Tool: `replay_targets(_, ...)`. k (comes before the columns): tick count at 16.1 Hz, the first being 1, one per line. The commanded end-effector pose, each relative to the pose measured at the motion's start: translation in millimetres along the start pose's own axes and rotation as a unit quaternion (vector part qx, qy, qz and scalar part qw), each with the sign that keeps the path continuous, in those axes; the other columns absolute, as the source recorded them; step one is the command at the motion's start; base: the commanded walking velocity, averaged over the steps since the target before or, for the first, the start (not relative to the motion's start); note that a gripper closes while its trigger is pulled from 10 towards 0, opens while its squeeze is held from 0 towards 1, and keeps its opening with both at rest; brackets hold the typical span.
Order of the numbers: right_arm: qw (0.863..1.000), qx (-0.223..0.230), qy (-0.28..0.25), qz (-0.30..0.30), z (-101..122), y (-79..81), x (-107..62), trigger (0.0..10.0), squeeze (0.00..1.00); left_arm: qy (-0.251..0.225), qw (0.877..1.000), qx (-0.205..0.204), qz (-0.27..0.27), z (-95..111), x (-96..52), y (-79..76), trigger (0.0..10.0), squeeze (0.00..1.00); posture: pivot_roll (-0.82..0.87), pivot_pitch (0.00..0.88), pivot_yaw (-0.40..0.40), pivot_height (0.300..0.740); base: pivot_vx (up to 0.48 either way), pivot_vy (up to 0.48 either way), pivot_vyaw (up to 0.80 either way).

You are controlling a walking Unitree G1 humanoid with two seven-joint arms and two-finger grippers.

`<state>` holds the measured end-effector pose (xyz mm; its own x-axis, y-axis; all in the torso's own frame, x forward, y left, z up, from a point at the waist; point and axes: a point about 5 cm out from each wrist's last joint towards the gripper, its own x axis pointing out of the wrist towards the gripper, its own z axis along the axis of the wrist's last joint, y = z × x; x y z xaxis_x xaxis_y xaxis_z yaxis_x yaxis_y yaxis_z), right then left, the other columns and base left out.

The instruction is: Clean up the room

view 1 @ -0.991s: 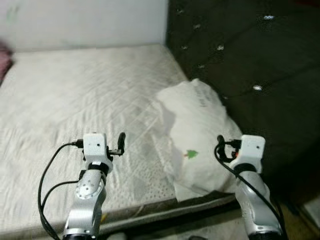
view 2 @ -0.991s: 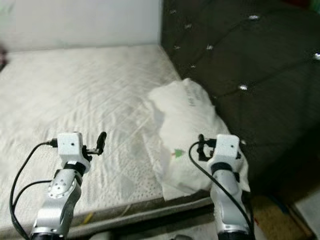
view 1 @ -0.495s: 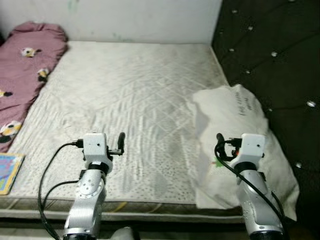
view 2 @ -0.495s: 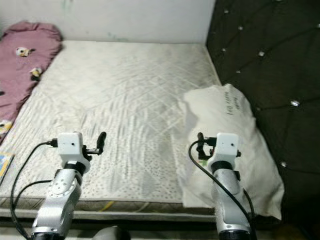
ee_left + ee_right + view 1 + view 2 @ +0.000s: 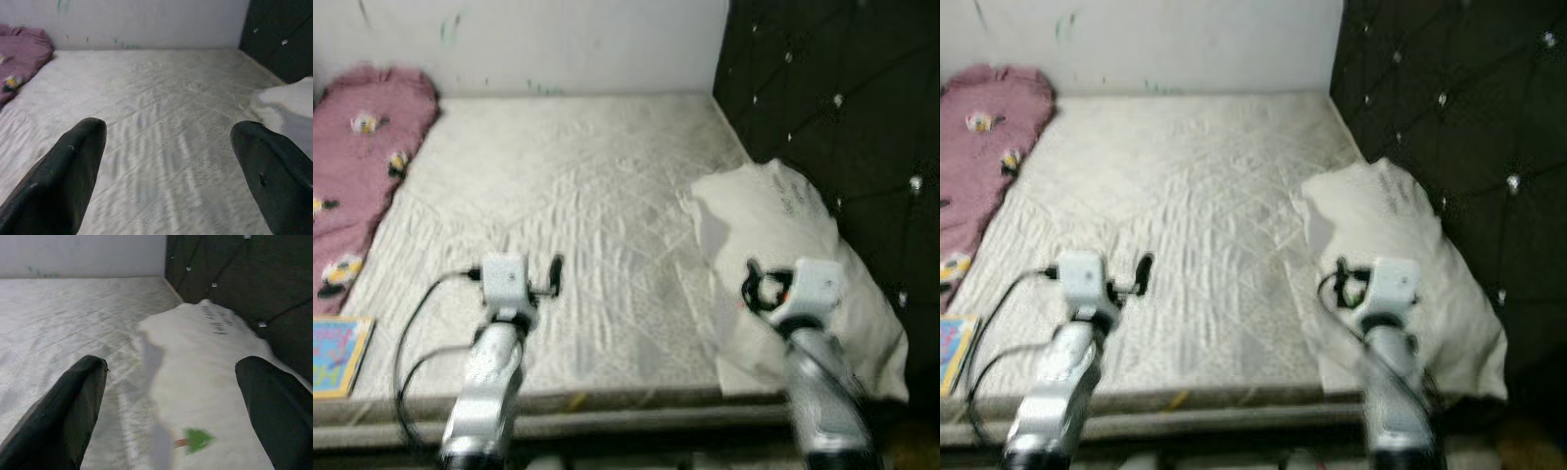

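Bedroom: mattress (image 5: 568, 196), tufted headboard (image 5: 832, 88)

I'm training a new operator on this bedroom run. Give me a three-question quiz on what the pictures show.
1. True or false: the right tool is shut on the white pillow.
2. Which lies at the mattress's left side: A) pink blanket, B) laptop, C) shoes?
3. Fill in: the pillow rests against the dark tufted ____.

Key: 1 false, it hovers open above the pillow; 2 A; 3 headboard.
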<state>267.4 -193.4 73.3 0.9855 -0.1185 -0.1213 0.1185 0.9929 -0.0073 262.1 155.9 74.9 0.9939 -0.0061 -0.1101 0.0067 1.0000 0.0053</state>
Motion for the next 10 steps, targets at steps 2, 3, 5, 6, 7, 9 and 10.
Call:
replay_targets(2, 1.000, -0.001, -0.014, 0.007, 6.7, 3.2, 3.1, 10.0, 0.00, -0.006, 1.000, 0.004, 0.007, 3.1, 2.3, 2.2, 10.0, 0.00, -0.04, 0.000, 0.005, 0.740, 0.000, 0.480, 0.00)
replay_targets(3, 1.000, 0.000, -0.015, 0.007, 7.1, 2.8, 4.1, 10.0, 0.00, -0.007, 1.000, 0.004, 0.009, 3.5, 3.2, 2.2, 10.0, 0.00, -0.04, 0.000, 0.004, 0.740, 0.000, 0.480, 0.00)
replay_targets(5, 1.000, -0.001, -0.015, 0.008, 7.3, 2.6, 4.8, 10.0, 0.00, -0.008, 1.000, 0.004, 0.010, 4.0, 4.2, 2.1, 10.0, 0.00, -0.04, 0.000, 0.003, 0.740, 0.000, 0.480, 0.00)
replay_targets(6, 1.000, 0.002, -0.016, 0.010, 7.3, 3.2, 4.4, 10.0, 0.00, -0.009, 1.000, 0.003, 0.011, 4.2, 4.5, 1.6, 10.0, 0.00, -0.04, 0.000, 0.003, 0.740, 0.000, 0.480, 0.00)
replay_targets(7, 1.000, 0.006, -0.015, 0.011, 6.9, 3.9, 4.2, 10.0, 0.00, -0.009, 1.000, 0.002, 0.011, 4.1, 4.5, 1.4, 10.0, 0.00, -0.04, 0.000, 0.003, 0.740, 0.000, 0.480, 0.00)
replay_targets(9, 1.000, 0.009, -0.010, 0.009, 5.8, 4.2, 4.0, 10.0, 0.00, -0.008, 1.000, 0.001, 0.010, 3.8, 4.7, 1.0, 10.0, 0.00, -0.04, 0.000, 0.001, 0.740, 0.000, 0.480, -0.26)
replay_targets(10, 1.000, 0.008, -0.012, 0.009, 6.0, 4.0, 4.0, 10.0, 0.00, -0.007, 1.000, -0.001, 0.011, 3.3, 4.7, 0.9, 10.0, 0.00, -0.04, 0.000, 0.001, 0.740, 0.000, 0.480, 0.00)
